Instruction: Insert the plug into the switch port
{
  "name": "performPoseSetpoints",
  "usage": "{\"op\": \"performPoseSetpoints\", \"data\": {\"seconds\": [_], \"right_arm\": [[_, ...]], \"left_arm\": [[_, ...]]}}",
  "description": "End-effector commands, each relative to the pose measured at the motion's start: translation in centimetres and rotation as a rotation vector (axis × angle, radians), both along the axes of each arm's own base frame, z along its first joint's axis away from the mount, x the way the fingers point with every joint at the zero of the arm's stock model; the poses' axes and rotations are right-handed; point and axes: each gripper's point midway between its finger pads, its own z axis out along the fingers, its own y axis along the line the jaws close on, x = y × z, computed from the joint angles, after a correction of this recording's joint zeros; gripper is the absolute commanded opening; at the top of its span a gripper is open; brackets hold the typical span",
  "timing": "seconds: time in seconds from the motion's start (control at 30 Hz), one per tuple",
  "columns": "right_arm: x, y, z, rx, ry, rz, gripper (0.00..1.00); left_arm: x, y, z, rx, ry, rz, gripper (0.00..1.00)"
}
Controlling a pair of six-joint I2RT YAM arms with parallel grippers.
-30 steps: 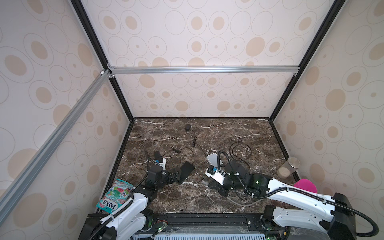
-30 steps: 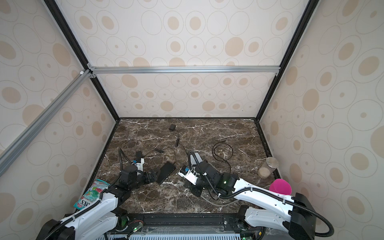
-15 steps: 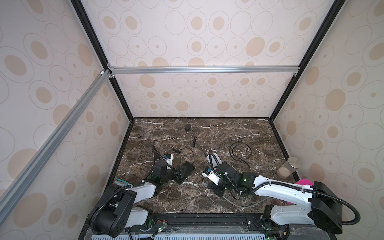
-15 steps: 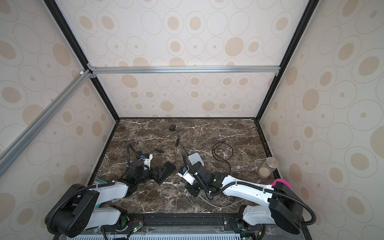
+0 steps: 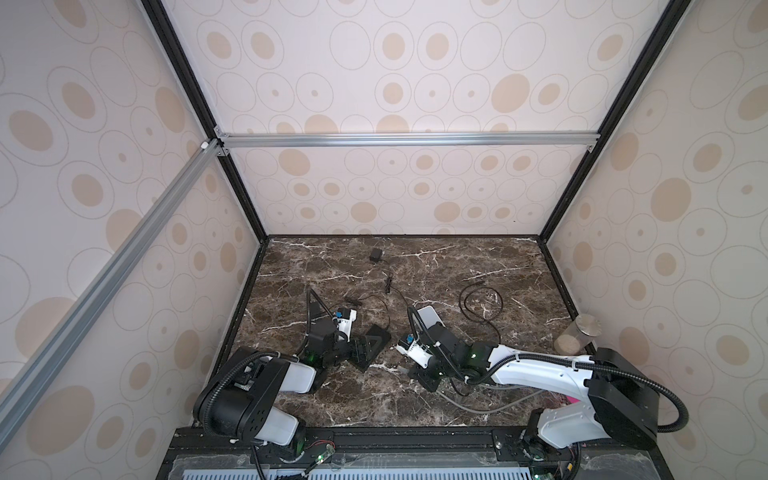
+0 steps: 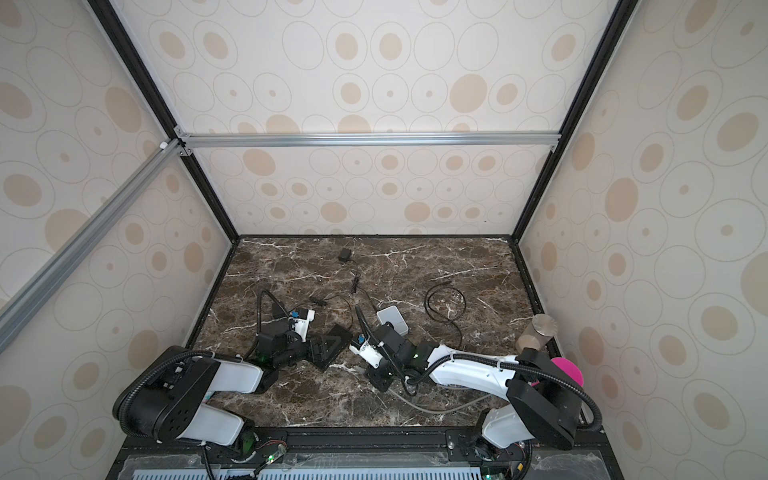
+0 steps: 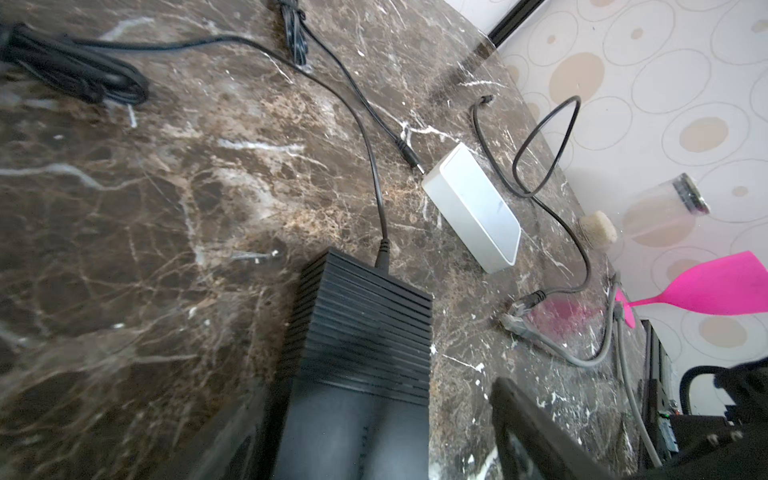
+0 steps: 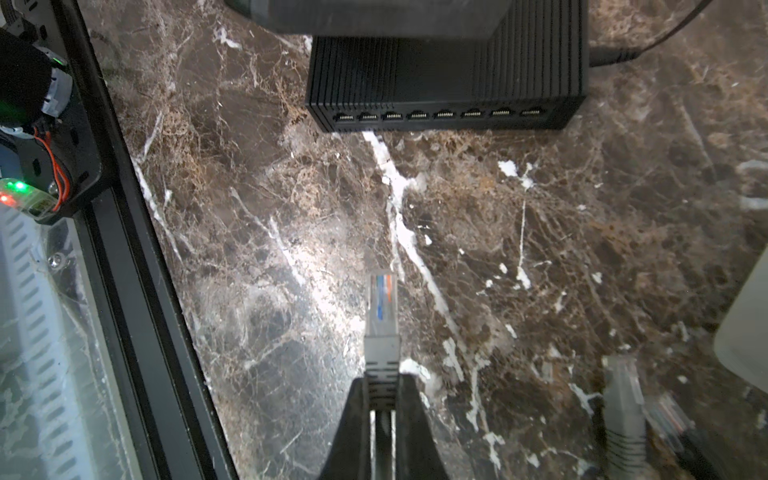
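Plug [image 8: 381,316] sits nearest, its grey boot pinched in the right end effector [image 8: 383,386], clear tip free and low over the table [image 8: 540,249]. Its long axis points straight at the port row [image 8: 436,114], well apart across bare marble, so the right arm looks placed to push it left and slightly far. Beyond, the black switch [image 8: 449,83] lies flat, and the left end effector [image 7: 374,399] stands spread astride it, a gap showing on one side.
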Motion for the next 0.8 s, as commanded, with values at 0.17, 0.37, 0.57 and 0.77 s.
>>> {"op": "performPoseSetpoints", "data": {"seconds": [0.17,0.37,0.57,0.77], "right_arm": [[1.2,1.3,-0.7,0.019,-0.005,-0.038,0.0],[1.6,2.2,-0.9,0.015,-0.057,-0.073,0.0],[1.5,3.7,-1.8,-0.032,-0.064,-0.057,0.0],[1.4,5.5,-2.2,-0.06,-0.08,-0.025,0.0]], "left_arm": [[-0.4,-0.7,1.0,-0.031,-0.07,-0.045,0.81],[-0.7,-0.3,0.8,-0.029,-0.076,-0.03,0.81],[-1.1,0.2,0.4,-0.02,-0.078,-0.01,0.8],[-1.3,0.6,-0.4,-0.01,-0.061,0.012,0.73]]}}
